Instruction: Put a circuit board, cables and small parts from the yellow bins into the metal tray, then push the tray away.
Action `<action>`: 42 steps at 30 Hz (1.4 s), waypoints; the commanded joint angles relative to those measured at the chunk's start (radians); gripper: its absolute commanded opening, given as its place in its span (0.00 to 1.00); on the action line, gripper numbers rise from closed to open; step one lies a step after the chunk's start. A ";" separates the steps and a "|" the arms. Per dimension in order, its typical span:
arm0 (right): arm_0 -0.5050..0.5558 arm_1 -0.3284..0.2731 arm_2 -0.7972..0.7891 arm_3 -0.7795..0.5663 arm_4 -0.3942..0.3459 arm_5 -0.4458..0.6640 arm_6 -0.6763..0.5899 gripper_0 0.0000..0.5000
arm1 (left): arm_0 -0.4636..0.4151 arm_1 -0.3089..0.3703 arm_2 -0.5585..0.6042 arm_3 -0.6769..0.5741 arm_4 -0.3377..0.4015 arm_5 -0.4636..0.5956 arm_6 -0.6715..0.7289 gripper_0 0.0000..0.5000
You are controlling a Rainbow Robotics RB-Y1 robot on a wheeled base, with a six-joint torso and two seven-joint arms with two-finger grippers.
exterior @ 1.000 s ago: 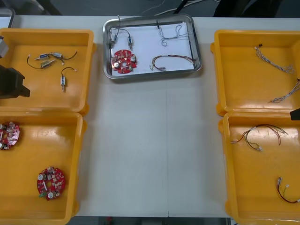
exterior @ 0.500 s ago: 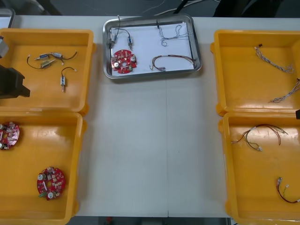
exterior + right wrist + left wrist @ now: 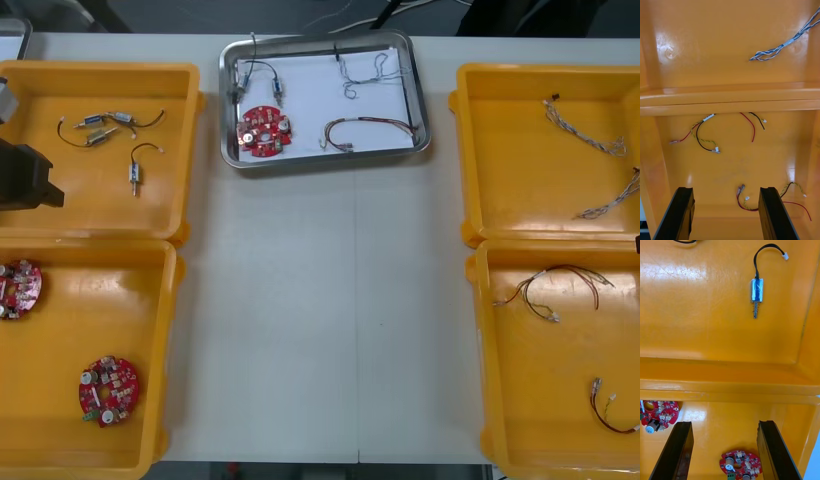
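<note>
Tray (image 3: 228, 110) at far edge — left end effector (image 3: 724, 424), right end effector (image 3: 726, 189) spread.

Left end effector (image 3: 725, 423), right end effector (image 3: 727, 189) — both spread wide.

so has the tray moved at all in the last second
No. The tray keeps the same gap to the far left bin and the same slight tilt.
</note>
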 commanded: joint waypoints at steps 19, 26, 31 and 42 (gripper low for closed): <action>-0.022 -0.044 -0.030 -0.002 0.001 0.003 -0.022 1.00 | 0.012 0.047 0.029 -0.024 -0.008 0.007 -0.097 1.00; -0.022 -0.044 -0.030 -0.002 0.001 0.003 -0.022 1.00 | 0.012 0.047 0.029 -0.024 -0.008 0.007 -0.097 1.00; -0.022 -0.044 -0.030 -0.002 0.001 0.003 -0.022 1.00 | 0.012 0.047 0.029 -0.024 -0.008 0.007 -0.097 1.00; -0.022 -0.044 -0.030 -0.002 0.001 0.003 -0.022 1.00 | 0.012 0.047 0.029 -0.024 -0.008 0.007 -0.097 1.00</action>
